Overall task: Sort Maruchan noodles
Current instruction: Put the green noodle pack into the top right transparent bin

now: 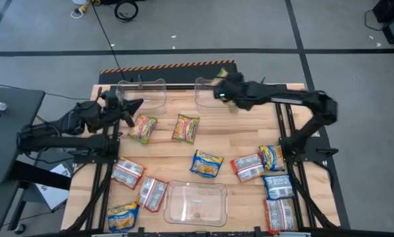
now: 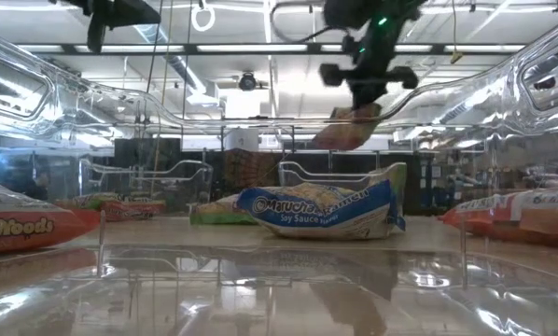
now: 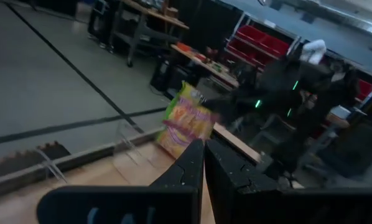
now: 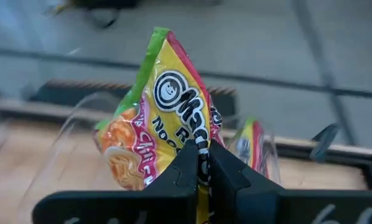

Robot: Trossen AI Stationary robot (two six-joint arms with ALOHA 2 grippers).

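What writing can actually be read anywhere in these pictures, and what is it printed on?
"Maruchan" and "Soy Sauce Flavor": on the blue-yellow packet lying on the table, low view.
"Noods", partial: on the orange packet at the edge of the low view.
"Maru..." logo with a face, partly covered: on the green-yellow packet pinched in the right gripper.
Print on the other packets in the high view is too small to read.

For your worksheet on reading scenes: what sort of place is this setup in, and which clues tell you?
Probably a robotics lab or workshop: a wooden table edged with hazard tape on a taped concrete floor, and shelving with red storage bins behind.
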